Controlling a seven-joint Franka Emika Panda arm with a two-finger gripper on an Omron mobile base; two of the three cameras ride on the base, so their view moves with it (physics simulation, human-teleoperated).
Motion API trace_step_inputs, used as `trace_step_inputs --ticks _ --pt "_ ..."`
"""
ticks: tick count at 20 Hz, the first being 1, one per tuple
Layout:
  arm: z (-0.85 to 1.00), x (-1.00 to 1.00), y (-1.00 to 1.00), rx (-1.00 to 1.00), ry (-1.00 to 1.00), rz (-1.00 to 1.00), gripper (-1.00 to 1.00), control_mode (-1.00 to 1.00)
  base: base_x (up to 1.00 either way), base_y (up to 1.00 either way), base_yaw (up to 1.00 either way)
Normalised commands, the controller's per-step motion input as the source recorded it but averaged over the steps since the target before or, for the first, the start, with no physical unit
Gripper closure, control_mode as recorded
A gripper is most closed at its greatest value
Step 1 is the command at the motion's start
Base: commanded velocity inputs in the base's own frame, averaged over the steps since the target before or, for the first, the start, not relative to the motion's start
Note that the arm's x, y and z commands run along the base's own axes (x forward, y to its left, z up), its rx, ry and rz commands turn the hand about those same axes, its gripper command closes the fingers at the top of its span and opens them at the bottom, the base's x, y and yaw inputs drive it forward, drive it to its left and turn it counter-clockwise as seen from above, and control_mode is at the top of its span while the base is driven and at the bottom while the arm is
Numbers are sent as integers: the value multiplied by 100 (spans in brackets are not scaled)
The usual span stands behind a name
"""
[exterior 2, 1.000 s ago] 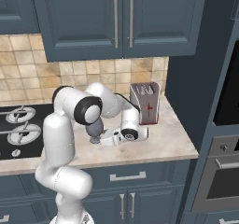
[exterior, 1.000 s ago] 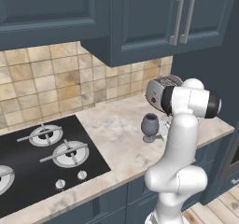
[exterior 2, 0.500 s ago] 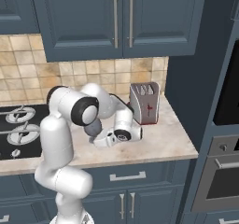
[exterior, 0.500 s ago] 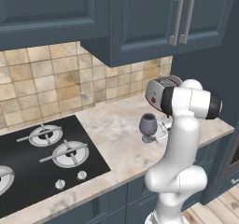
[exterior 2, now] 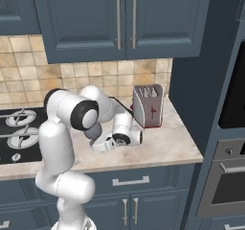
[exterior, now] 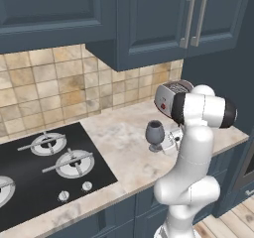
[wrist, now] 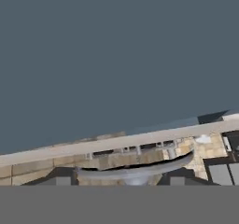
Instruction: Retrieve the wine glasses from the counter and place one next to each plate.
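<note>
**Hand closing in on the dark goblet**

The dark grey goblet (exterior: 155,132) is standing upright on the beige table (exterior: 119,143), right of centre in the left base view, between the black hob (exterior: 44,167) and the silver toaster (exterior 2: 147,105). The arm is folding low over the table edge so that the hand is lying nearly level with the glass, probably to take it from the side and leave it upright.

In the right base view the gripper (exterior 2: 101,143) is sitting just left of centre, low on the table, pointing toward the arm's own elbow, where the goblet is partly hidden. In the hand view the goblet's rim is curving across the bottom centre, with the dark fingers (wrist: 59,175) rising on either side of it, so the glass is lying between them.

The fingers are standing partly open, straddling the goblet; whether they are already touching it cannot be told. The lift appears not yet begun.
</note>
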Motion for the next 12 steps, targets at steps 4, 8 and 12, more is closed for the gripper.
trace_step_inputs --ticks 4,8,12 --pt "26 -33 0 3 -18 1 100 -100 0 0 0" --pt "56 -24 1 2 -15 1 100 -100 0 0 0" --pt "76 -18 10 8 -10 0 100 -100 0 0 0"
